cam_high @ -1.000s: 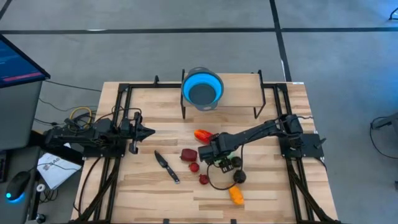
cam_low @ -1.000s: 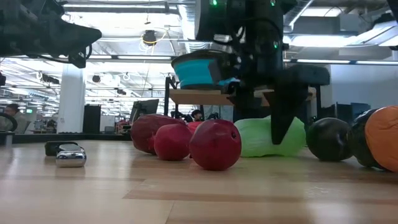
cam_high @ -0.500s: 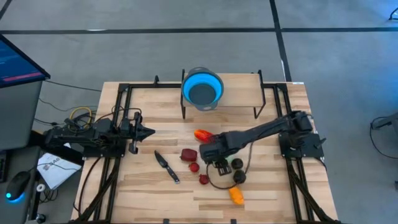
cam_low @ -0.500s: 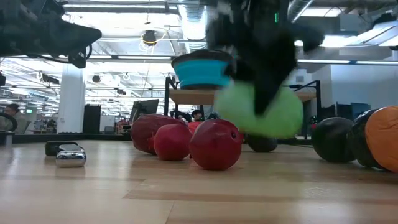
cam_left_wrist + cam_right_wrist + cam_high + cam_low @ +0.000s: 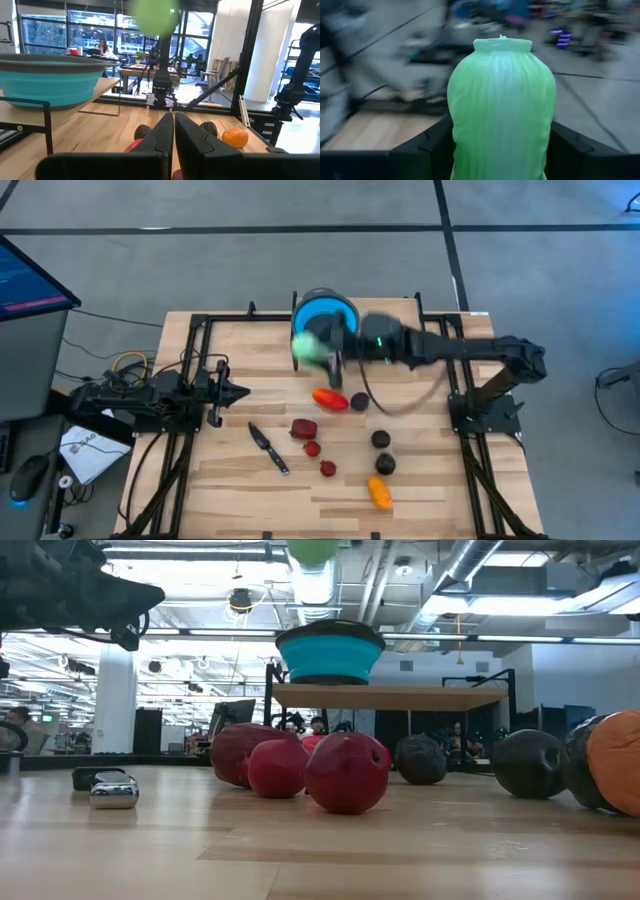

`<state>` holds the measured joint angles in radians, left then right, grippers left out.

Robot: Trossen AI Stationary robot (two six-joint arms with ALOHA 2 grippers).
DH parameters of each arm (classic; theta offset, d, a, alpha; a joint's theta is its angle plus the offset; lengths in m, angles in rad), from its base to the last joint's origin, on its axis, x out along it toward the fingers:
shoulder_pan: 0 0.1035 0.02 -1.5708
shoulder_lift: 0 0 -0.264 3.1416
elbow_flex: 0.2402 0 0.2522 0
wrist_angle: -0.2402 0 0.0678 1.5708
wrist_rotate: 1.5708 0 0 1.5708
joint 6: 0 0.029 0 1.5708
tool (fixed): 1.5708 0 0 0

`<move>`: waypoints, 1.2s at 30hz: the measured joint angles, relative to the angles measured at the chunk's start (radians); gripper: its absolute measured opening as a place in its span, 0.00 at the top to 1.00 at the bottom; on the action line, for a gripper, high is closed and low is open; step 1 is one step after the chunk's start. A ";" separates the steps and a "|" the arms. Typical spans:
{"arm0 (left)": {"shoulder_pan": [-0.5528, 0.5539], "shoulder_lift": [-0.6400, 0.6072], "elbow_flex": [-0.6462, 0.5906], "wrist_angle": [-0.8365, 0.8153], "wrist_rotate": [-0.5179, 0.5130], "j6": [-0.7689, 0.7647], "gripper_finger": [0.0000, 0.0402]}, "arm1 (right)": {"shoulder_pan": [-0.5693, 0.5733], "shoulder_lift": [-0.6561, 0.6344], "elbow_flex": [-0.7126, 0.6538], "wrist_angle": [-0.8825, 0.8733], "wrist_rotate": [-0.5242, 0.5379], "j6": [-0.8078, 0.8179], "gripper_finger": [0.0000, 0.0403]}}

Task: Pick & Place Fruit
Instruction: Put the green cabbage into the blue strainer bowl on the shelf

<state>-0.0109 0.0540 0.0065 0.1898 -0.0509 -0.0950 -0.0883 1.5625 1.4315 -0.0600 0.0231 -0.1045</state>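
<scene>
My right fingers (image 5: 500,150) are clamped on either side of a pale green toy vegetable (image 5: 501,105), ribbed like a cabbage, holding it by its lower half so the rest stands clear above them. Seen from above, this piece (image 5: 308,346) sits at the upper middle of the frame, at the left rim of a blue bowl (image 5: 325,317) that stands on a raised shelf (image 5: 385,358) at the far edge of the table (image 5: 200,480). I judge I am carrying it high so it clears the rim before dropping in.

My left fingers (image 5: 173,131) are pressed together, holding nothing, parked at the left of the table.

The other fruit lies on the wood in the lower middle of the overhead frame: a red-orange piece (image 5: 329,399), a dark red one (image 5: 304,428), two tiny red ones (image 5: 313,448), three dark ones (image 5: 381,440), an orange one (image 5: 379,494). A knife (image 5: 268,448) lies to their left.
</scene>
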 joint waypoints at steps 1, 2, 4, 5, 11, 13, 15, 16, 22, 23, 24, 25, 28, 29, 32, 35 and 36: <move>0.000 0.001 0.000 0.001 0.000 0.000 0.97 | -0.040 0.009 -0.001 0.000 0.001 0.013 0.44; 0.000 0.001 0.000 0.002 0.000 0.000 0.97 | -0.079 0.021 -0.001 0.005 0.004 0.025 0.44; 0.000 0.001 0.000 0.002 0.000 0.000 0.97 | -0.149 0.051 -0.001 0.019 0.004 0.063 0.44; 0.000 0.001 0.000 0.003 0.000 0.000 0.97 | -0.178 0.066 -0.001 0.024 0.004 0.085 0.44; 0.000 0.001 0.000 0.007 0.000 0.000 0.97 | -0.290 0.129 -0.001 0.013 0.003 0.139 0.44; 0.000 0.001 0.000 0.008 0.000 0.000 0.97 | -0.308 0.151 -0.002 0.006 0.003 0.135 0.44; 0.000 0.001 0.000 0.009 0.000 0.000 0.97 | -0.320 0.163 -0.002 0.004 0.002 0.134 0.44; 0.000 0.001 0.000 0.009 0.000 0.000 0.97 | -0.324 0.165 -0.002 0.001 0.000 0.133 0.44; 0.000 0.001 0.000 0.012 0.000 0.000 0.97 | -0.335 0.176 -0.002 -0.070 0.001 0.120 0.40; 0.000 0.002 0.000 0.013 0.000 0.000 0.97 | -0.335 0.176 -0.002 -0.080 0.001 0.121 0.39; 0.000 0.001 0.000 0.014 0.000 0.000 0.97 | -0.337 0.175 -0.001 -0.088 0.002 0.121 0.38; 0.000 0.002 0.000 0.014 0.000 0.000 0.97 | -0.340 0.175 -0.001 -0.099 0.002 0.120 0.37; 0.000 0.002 0.000 0.014 0.000 0.000 0.97 | -0.342 0.176 -0.001 -0.111 0.003 0.121 0.34; 0.000 0.002 0.000 0.014 0.000 0.000 0.97 | -0.342 0.176 -0.001 -0.111 0.003 0.121 0.33; 0.000 0.001 0.000 0.014 0.000 0.000 0.97 | -0.348 0.176 -0.001 -0.113 0.003 0.124 0.32; 0.000 0.002 0.000 0.015 0.000 0.000 0.97 | -0.357 0.176 -0.001 -0.113 0.003 0.131 0.30; 0.000 0.001 0.000 0.015 0.000 0.000 0.97 | -0.358 0.176 -0.001 -0.113 0.003 0.131 0.30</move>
<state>-0.0113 0.0552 0.0063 0.2050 -0.0510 -0.0952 -0.4465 1.7382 1.4303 -0.1729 0.0262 0.0266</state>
